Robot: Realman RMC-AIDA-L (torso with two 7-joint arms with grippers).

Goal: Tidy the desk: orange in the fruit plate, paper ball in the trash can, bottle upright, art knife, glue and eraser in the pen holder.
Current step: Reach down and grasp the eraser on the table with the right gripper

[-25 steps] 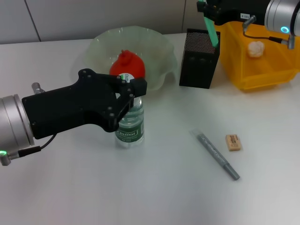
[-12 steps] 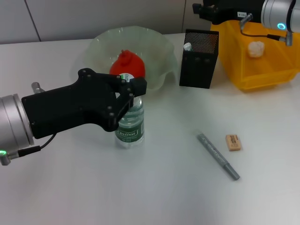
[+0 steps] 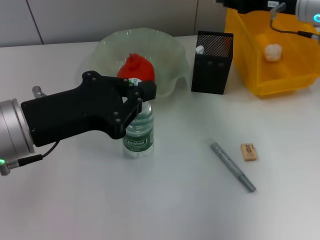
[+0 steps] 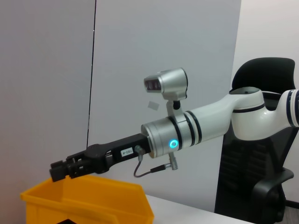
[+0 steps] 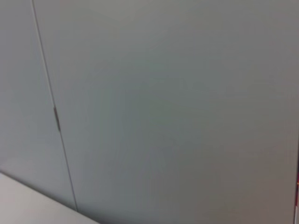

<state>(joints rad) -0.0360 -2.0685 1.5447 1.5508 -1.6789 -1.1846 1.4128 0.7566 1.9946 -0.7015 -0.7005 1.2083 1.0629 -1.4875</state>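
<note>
Head view, nearest first: a grey art knife [image 3: 232, 166] is seen flat on the white desk [image 3: 165, 210] at about five o'clock, with the tan eraser [image 3: 249, 152] just beside it; neither has been put away. At the centre the bottle [image 3: 139, 131] is stood upright, and the left gripper [image 3: 142, 98] is closed in front of its neck and cap. Behind it, at twelve o'clock, the orange [image 3: 135, 69] is lying in the fruit plate [image 3: 172, 55]. At one o'clock the pen holder [image 3: 213, 62] is found with a pale tip, perhaps the glue, showing at its rim. Farthest out, at two o'clock, the paper ball [image 3: 272, 51] is resting in the trash can [image 3: 260, 75].

The right gripper [image 4: 59, 170] is held over the trash can's rim at the far edge; whether its fingers are open cannot be told, and nothing is seen in them.

The pen-holder step is judged to be in hand: the knife and eraser remain. A low, flat pinch on the thin knife would be called for next.
</note>
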